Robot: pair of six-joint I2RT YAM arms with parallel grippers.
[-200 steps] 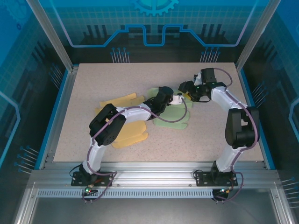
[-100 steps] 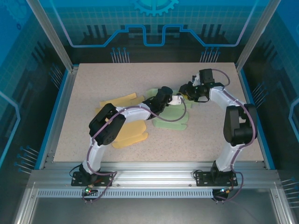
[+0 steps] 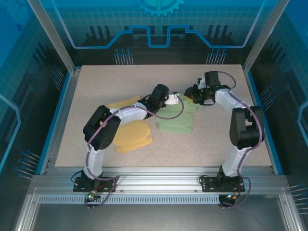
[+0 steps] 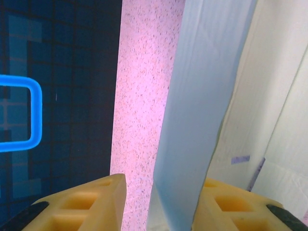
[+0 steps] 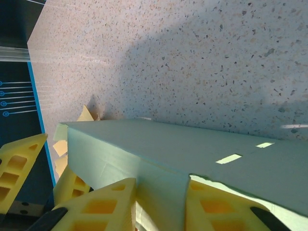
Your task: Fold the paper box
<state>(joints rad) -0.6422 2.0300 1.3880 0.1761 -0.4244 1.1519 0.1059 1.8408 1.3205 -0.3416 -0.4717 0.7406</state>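
My paper box (image 3: 175, 126) is light green & plain, no pics on it. The other paper (image 3: 132, 137) is yellow, plain too. The table (image 3: 120, 82) is sandy w/ lots of tiny dark dots, & it has a blue edge (image 3: 64, 103). My L fingers (image 4: 82, 204) & R fingers (image 5: 98, 204) are yellow w/ black at the bottom. My arms (image 3: 231, 103) are white & black w/ purple wires (image 3: 168, 117). The walls (image 3: 29, 57) are dark blue w/ a grid & bright blue lines.
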